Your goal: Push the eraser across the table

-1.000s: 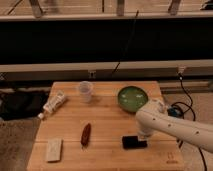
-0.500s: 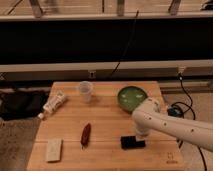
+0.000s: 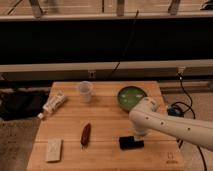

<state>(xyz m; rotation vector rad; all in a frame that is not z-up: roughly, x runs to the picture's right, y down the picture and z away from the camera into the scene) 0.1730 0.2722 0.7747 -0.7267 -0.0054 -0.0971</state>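
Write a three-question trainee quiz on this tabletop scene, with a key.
1. True or false: the gripper is down at the black eraser, near the table's front edge.
2. Which lies by the table's front corner on the picture's left? A. green bowl B. pale beige block C. clear cup
3. What lies between that block and the eraser?

Key: 1 true; 2 B; 3 the slim red-brown object.

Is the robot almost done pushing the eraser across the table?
Not nearly. Reaching looks done: the gripper sits against the eraser, at its right end. The push is in hand. The eraser lies on the right side of the table, so most of the way across is left.
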